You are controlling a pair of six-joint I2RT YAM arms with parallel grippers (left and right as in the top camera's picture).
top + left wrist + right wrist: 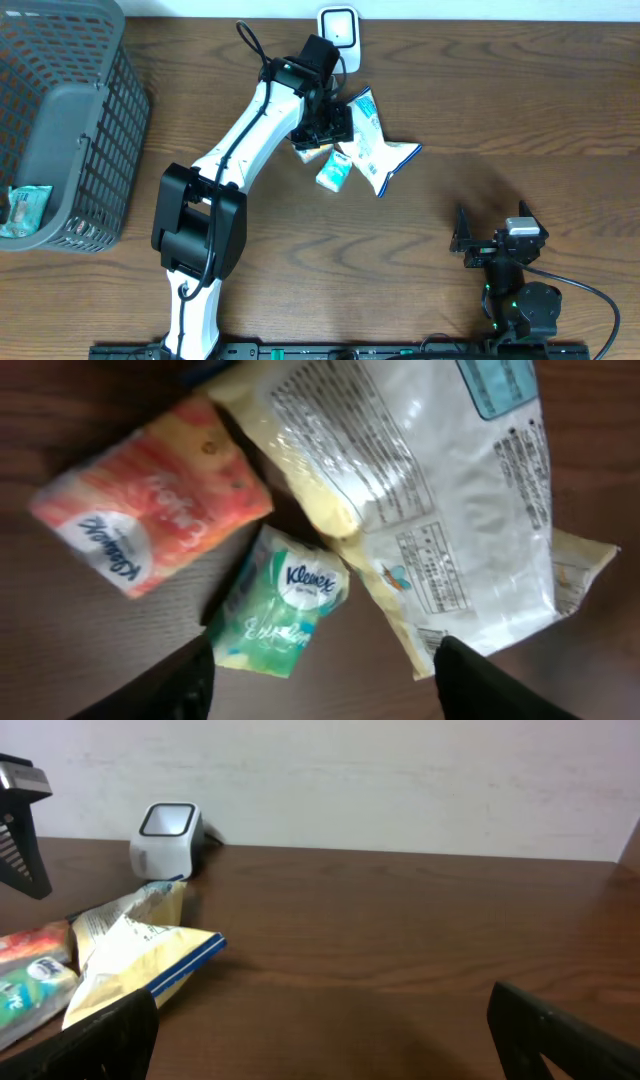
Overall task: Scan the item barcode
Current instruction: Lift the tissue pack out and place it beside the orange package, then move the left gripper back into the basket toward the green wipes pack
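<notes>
Green tissue pack point(285, 605) lies just ahead of left gripper's point(322, 665) parted fingers point(170, 690), seemingly untouched; right gripper point(320, 1010) gapes.

A mock shop checkout is suggested: a barcode scanner point(338, 28) is set by a white wall point(400, 780) on a wooden table point(500, 100), with a shopping basket point(135, 120), tissue packs point(150, 510) and a snack bag point(430, 490) laid out.
</notes>
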